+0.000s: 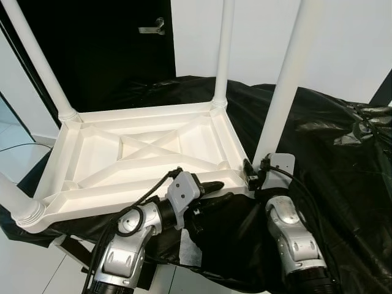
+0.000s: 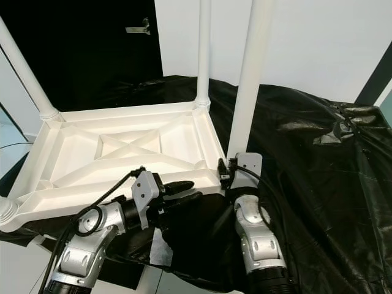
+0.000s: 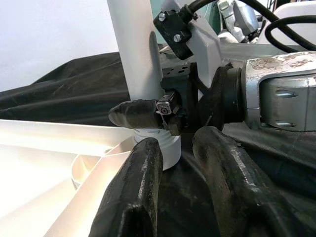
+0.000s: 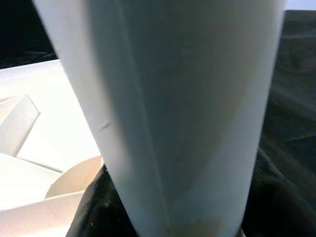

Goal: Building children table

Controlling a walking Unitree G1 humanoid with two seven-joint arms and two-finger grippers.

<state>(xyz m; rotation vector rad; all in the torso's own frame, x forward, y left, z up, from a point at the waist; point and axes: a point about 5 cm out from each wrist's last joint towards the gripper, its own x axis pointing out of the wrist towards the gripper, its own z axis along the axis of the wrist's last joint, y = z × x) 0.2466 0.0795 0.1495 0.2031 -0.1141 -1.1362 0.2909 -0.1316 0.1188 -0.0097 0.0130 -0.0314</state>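
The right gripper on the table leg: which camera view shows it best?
The left wrist view: the right gripper closes around the white leg just above its base. The eye views partly hide its fingers behind the wrist; the right wrist view shows the leg, close up.

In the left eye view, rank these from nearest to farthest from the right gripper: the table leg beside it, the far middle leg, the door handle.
1. Near-right table leg: right at the right gripper.
2. Far middle leg: at the tabletop's far corner.
3. Door handle: on the dark door behind, upper left.

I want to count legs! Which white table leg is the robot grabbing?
The near right corner leg: the right gripper sits at its base. The other legs stand untouched.
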